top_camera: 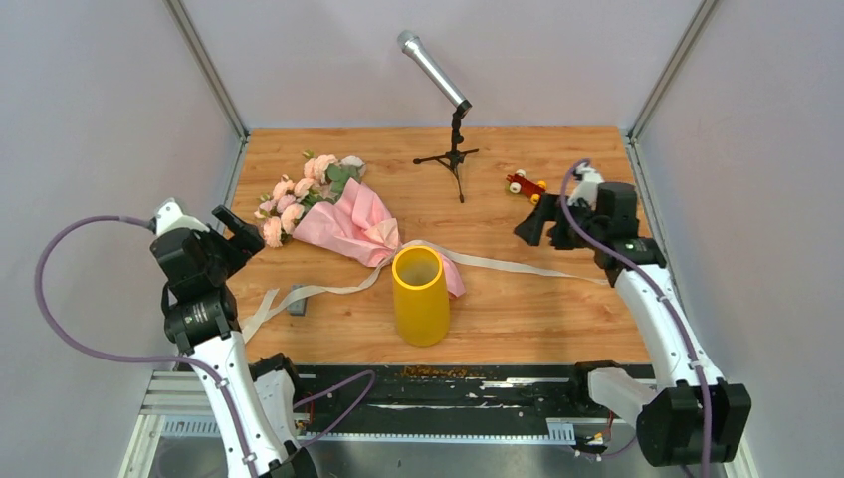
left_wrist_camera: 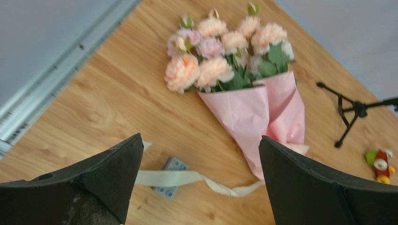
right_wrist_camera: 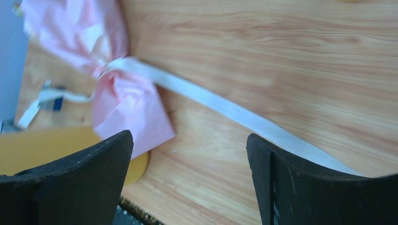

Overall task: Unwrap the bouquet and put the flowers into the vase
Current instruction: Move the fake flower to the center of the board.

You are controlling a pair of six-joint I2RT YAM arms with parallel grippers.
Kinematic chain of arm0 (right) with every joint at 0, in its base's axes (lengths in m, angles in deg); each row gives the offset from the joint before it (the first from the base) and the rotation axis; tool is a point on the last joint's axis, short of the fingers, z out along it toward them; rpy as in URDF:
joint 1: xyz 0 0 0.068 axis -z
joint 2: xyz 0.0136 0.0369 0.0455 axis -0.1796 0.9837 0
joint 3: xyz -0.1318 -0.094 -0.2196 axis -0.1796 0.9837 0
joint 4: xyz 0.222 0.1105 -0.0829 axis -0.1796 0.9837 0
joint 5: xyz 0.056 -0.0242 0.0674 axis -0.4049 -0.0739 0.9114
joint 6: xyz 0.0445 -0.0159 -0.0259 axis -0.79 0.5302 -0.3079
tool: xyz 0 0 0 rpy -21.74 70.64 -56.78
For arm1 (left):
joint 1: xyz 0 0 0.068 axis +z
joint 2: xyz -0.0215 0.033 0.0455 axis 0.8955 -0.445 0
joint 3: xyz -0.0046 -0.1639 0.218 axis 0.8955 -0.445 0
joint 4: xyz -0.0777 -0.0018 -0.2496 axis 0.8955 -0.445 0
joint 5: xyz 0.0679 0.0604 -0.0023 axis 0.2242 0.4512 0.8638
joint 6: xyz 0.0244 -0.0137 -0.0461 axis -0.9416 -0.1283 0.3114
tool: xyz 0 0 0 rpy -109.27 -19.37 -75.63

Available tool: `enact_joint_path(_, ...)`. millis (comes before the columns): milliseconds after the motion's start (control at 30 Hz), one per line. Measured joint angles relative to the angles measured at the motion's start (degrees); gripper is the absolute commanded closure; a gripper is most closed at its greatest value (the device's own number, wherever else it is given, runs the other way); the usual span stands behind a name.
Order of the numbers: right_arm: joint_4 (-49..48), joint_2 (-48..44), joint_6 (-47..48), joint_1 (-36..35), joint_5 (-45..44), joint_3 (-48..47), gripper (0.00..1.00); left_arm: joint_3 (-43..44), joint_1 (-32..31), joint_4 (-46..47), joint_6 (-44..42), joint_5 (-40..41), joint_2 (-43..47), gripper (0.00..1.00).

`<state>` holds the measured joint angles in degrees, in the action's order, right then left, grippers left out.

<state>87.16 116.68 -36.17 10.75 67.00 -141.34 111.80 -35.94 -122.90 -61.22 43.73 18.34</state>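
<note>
Overhead, the bouquet (top_camera: 343,221) lies left of centre on the wooden table (top_camera: 557,319), still in its pink wrap. Its flowers (top_camera: 299,189) point toward the upper left, and its narrow end runs behind the upright yellow vase (top_camera: 420,296) at centre frame. Beige ribbon (top_camera: 518,265) trails out to both sides. Near the left and right edges, the left gripper (left_wrist_camera: 201,140) and right gripper (right_wrist_camera: 189,136) hang with jaws spread wide, gripping nothing.

Warm-grained wooden table (top_camera: 557,309), hemmed by plain pale grey walls (top_camera: 318,60) at nine, twelve and three o'clock. Aluminium posts (top_camera: 206,68) slanting up at eleven and one. Soft, even light.
</note>
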Motion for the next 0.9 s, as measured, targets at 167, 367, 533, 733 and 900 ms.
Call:
enact_joint_path(167,-3.2,0.7,-0.4,-14.6,2.3,2.6,0.08,-8.2,-4.7,1.7,2.1,-5.3,-1.1,0.00)
enact_joint_path(367,-7.1,2.2,-3.3,-25.0,2.5,9.4,0.11,-15.0,-15.7,8.4,6.2,-6.3,-4.2,0.00)
enact_joint_path(533,-10.1,7.1,-6.8,-32.2,1.6,12.4,0.19,-19.5,-23.0,16.5,9.8,-6.7,-10.3,0.00)
enact_joint_path(733,-14.3,13.2,-9.4,-36.2,-0.8,12.4,0.32,-23.9,-24.2,25.2,13.6,-8.0,-17.2,0.00)
enact_joint_path(900,-15.8,16.4,-10.4,-37.2,-3.1,12.2,0.44,-24.0,-24.2,31.9,15.1,-9.3,-22.2,0.01)
